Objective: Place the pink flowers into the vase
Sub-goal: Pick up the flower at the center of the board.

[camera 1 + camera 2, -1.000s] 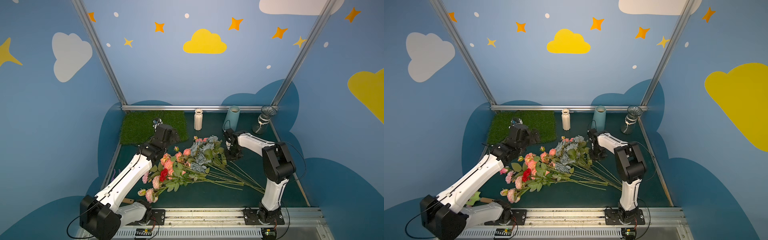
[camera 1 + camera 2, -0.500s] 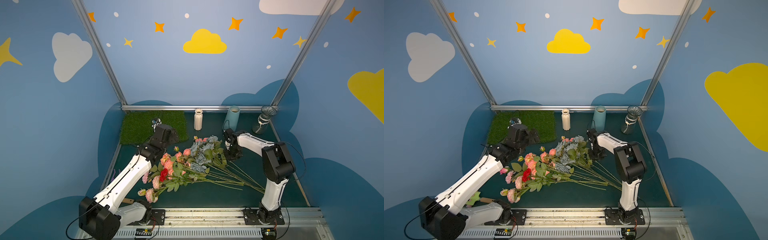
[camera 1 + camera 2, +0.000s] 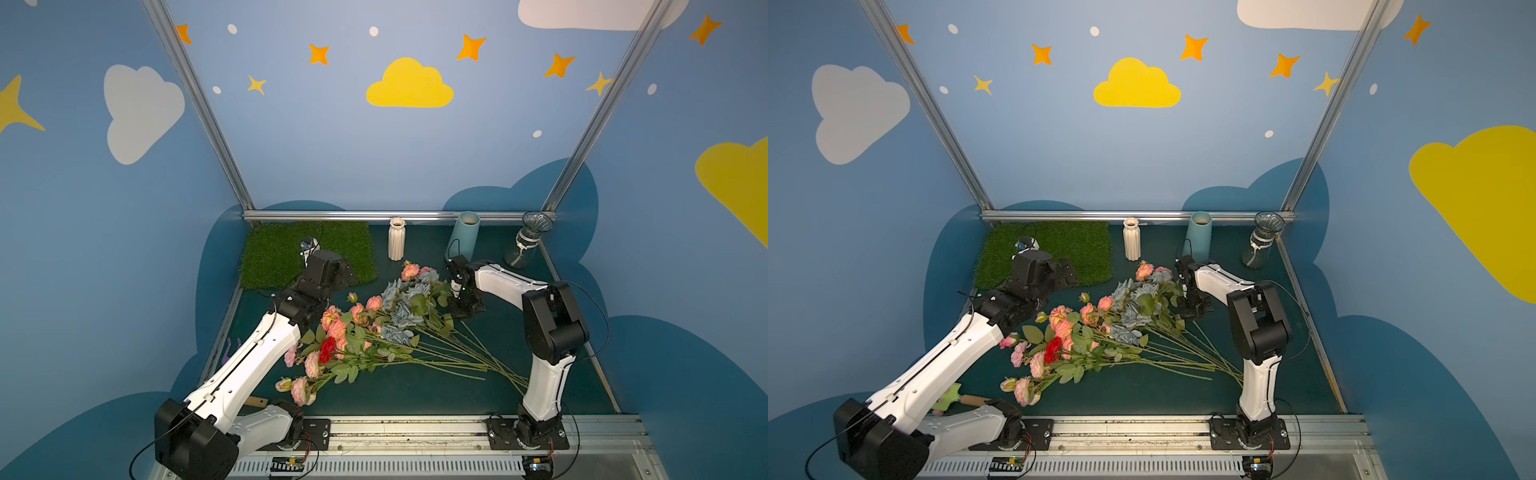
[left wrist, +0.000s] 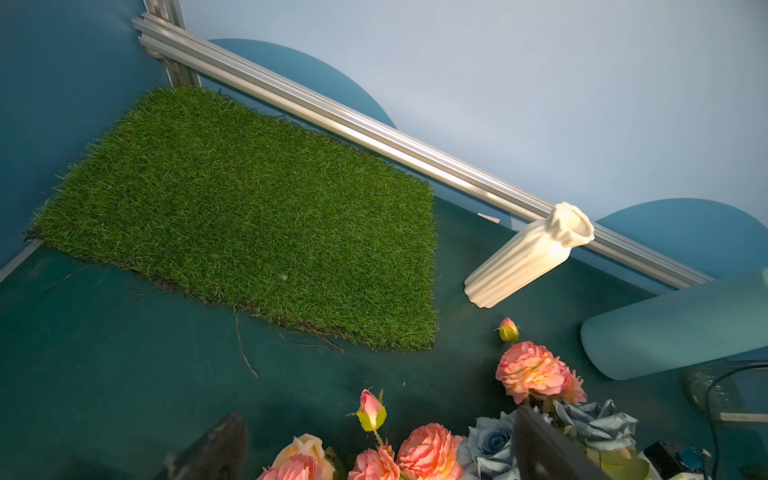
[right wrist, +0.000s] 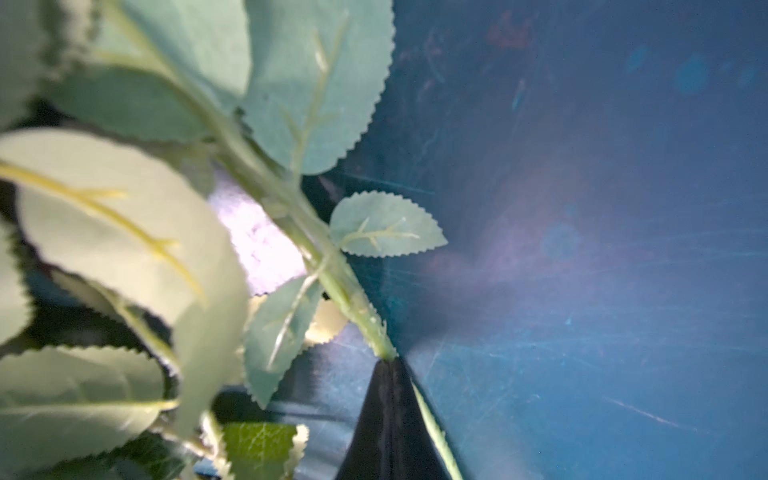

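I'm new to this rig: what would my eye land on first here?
Pink flowers and grey-blue roses lie fanned across the middle of the table. A white vase, blue vase and glass vase stand along the back rail. The right gripper is shut on a leafy stem.

No readable text, label or number anywhere.

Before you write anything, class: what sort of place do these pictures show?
Likely a robot test booth: two white arms bolted to a metal rail, walls painted with clouds, and loose pink flowers near three vases.
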`<act>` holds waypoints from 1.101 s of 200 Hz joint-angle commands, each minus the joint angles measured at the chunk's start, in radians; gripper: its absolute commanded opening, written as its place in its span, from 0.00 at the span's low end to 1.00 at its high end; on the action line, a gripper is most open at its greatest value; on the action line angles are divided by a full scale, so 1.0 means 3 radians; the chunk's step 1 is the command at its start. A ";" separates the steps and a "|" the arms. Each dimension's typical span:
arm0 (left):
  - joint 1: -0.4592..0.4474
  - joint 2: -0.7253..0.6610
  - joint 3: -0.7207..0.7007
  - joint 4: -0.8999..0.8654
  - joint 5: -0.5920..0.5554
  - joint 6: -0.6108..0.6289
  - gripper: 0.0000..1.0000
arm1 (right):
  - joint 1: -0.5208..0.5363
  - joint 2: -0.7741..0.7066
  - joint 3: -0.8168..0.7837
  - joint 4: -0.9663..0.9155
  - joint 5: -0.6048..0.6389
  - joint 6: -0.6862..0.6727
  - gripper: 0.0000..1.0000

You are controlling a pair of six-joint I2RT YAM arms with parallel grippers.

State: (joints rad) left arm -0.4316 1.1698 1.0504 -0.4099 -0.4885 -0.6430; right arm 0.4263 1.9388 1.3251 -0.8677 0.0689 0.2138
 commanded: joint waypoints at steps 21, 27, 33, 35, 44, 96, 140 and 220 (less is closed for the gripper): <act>0.0017 -0.0037 -0.0017 0.0023 0.0023 0.0009 1.00 | -0.0040 -0.0046 -0.0028 -0.0012 0.0089 0.0046 0.09; 0.0017 -0.0044 -0.0017 0.0023 0.0021 0.0006 1.00 | -0.0037 -0.0041 -0.0020 -0.0012 0.0078 0.0045 0.13; 0.0017 -0.0044 -0.0017 0.0021 0.0015 0.0006 1.00 | -0.0033 -0.0033 -0.0003 -0.0012 0.0067 0.0046 0.17; 0.0017 -0.0040 -0.0016 0.0023 0.0017 0.0006 1.00 | -0.0032 -0.0029 0.0003 -0.0008 0.0067 0.0045 0.18; 0.0015 -0.0044 -0.0015 0.0021 0.0016 0.0007 1.00 | -0.0020 -0.0010 0.0022 -0.0004 0.0067 0.0039 0.22; 0.0017 -0.0048 -0.0017 0.0018 0.0001 0.0020 1.00 | 0.0044 0.0152 0.0226 -0.0027 0.0096 0.0019 0.30; 0.0021 -0.0077 -0.0042 0.0032 -0.0034 0.0024 1.00 | 0.0045 0.0259 0.0272 -0.0006 0.0098 -0.0007 0.16; 0.0038 -0.0161 -0.0105 0.0060 -0.0055 -0.0014 1.00 | 0.0093 0.0125 0.0340 -0.0132 0.0540 -0.0084 0.00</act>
State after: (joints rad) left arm -0.4252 1.1366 1.0225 -0.4042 -0.4946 -0.6434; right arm 0.4435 1.9987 1.3926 -0.8627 0.1585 0.1986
